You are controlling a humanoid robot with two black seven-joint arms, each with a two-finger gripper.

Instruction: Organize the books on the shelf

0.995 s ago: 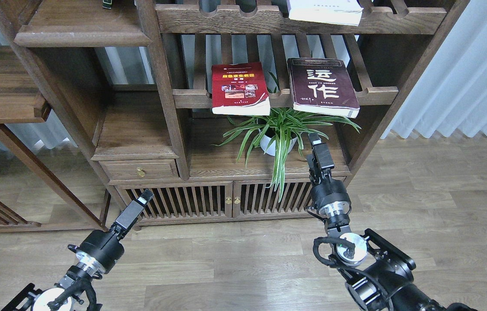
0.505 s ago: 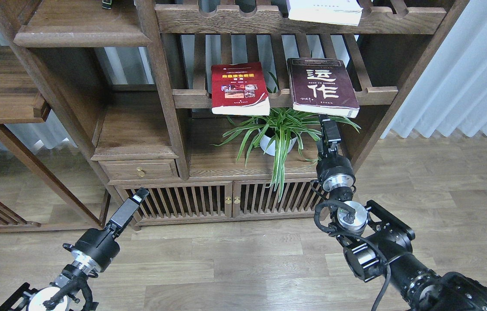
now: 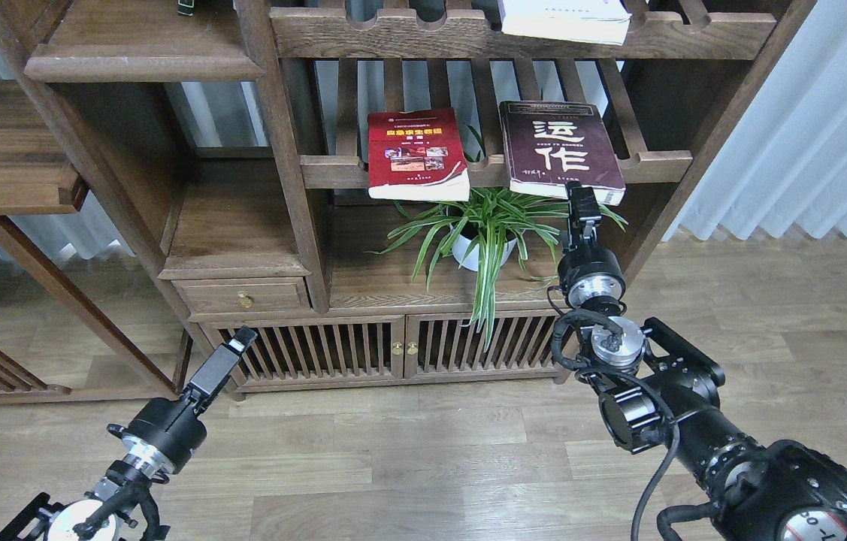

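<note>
The red book [image 3: 415,154] and the dark maroon book [image 3: 558,150] lie face up, side by side, on a slatted rack, their front edges overhanging it. The white book [image 3: 566,19] lies on the slatted rack above. A flat dark-brown shelf board [image 3: 141,56] with a rounded front edge sits at upper left. My right gripper [image 3: 582,194] points up at the maroon book's lower front edge; its fingers cannot be told apart. My left gripper [image 3: 243,338] is low, in front of the cabinet doors, far from the books and holding nothing.
A potted spider plant [image 3: 479,225] stands on the lower board right under the two books, beside my right gripper. A second flat board [image 3: 235,233] with a small drawer [image 3: 243,297] lies left of the plant. White curtains [image 3: 806,113] hang at right.
My right arm has moved forward and slightly right, from beside the plant to the maroon book's lower edge. My left arm has barely moved. The books have not moved.
</note>
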